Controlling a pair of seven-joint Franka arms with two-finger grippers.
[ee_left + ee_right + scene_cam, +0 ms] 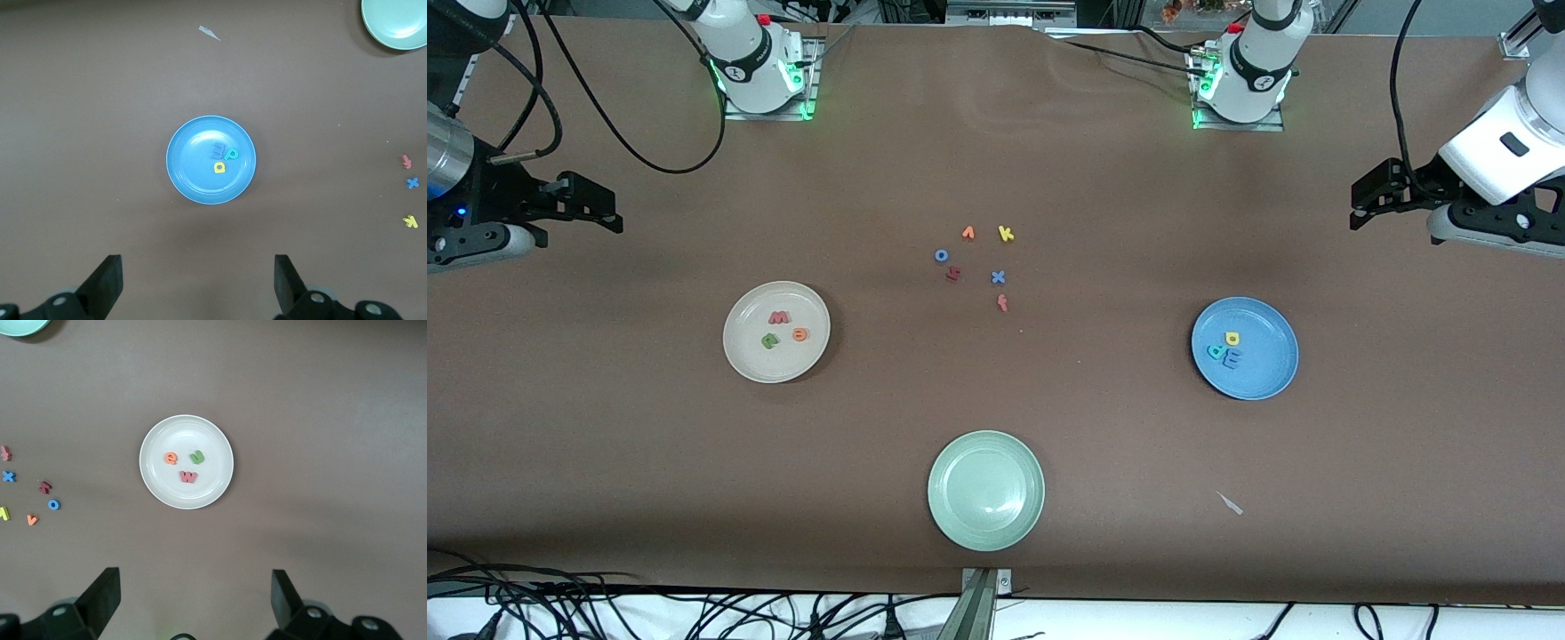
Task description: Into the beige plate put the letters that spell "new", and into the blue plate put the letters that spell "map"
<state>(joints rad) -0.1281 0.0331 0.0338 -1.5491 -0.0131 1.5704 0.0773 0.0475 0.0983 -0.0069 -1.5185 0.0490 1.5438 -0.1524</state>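
The beige plate (751,356) (200,495) lies toward the right arm's end and holds the pink-red w (780,317), green n (770,340) and orange e (799,334). The blue plate (1267,373) (193,177) lies toward the left arm's end with the yellow a (1232,338), teal p (1215,352) and light-blue m (1231,359) in it. My right gripper (609,209) (195,583) hangs open and empty above the table at its own end. My left gripper (1356,209) (198,267) does the same at the other end.
A pale green plate (985,490) sits empty near the front edge. Loose letters lie mid-table: orange v (967,233), yellow k (1006,234), blue o (941,255), dark red h (953,274), blue x (998,277), orange-red f (1002,303). A pale scrap (1230,503) lies nearby.
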